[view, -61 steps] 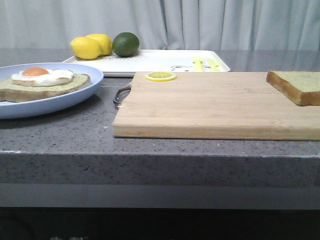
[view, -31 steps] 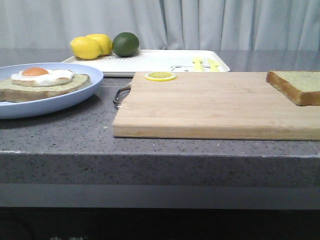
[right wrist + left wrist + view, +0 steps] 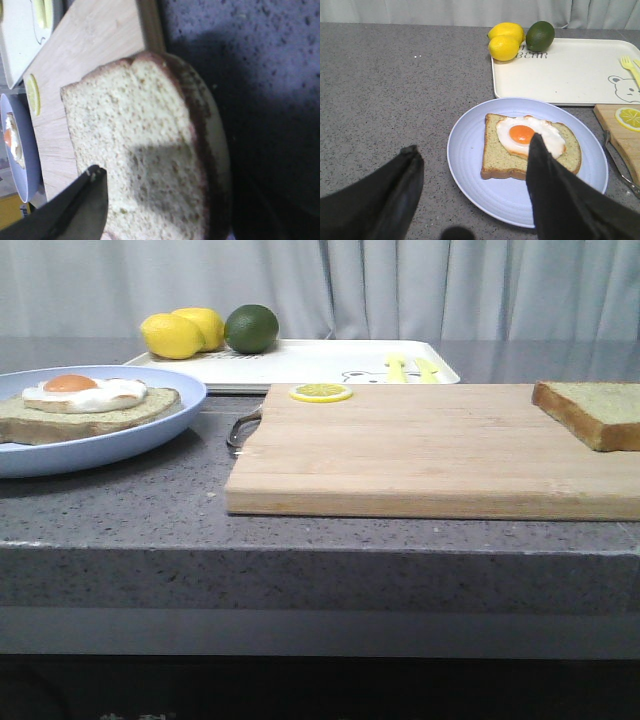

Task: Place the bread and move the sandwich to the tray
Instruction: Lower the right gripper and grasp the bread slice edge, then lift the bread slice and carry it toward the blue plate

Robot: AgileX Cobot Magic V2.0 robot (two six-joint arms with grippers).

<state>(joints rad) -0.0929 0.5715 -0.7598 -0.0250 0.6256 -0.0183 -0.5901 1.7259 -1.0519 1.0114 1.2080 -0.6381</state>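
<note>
The bread [image 3: 590, 410] lies at the right end of the cutting board [image 3: 420, 450] and fills the right wrist view [image 3: 140, 140], its crust past the board's edge. My right gripper [image 3: 157, 190] hovers close over it; only one dark finger [image 3: 85, 205] shows, by the slice's side, and the jaws look spread wide. The sandwich [image 3: 90, 405] with its fried egg sits on the light-blue plate [image 3: 150, 435] at the left. My left gripper [image 3: 474, 145] is open and empty high above the plate. The white tray [image 3: 320, 360] lies at the back.
Two lemons [image 3: 175, 335] and a lime [image 3: 251, 328] sit at the tray's far left corner. A lemon slice [image 3: 321, 392] lies on the board's back left corner. A metal handle [image 3: 243, 430] sticks out of the board toward the plate.
</note>
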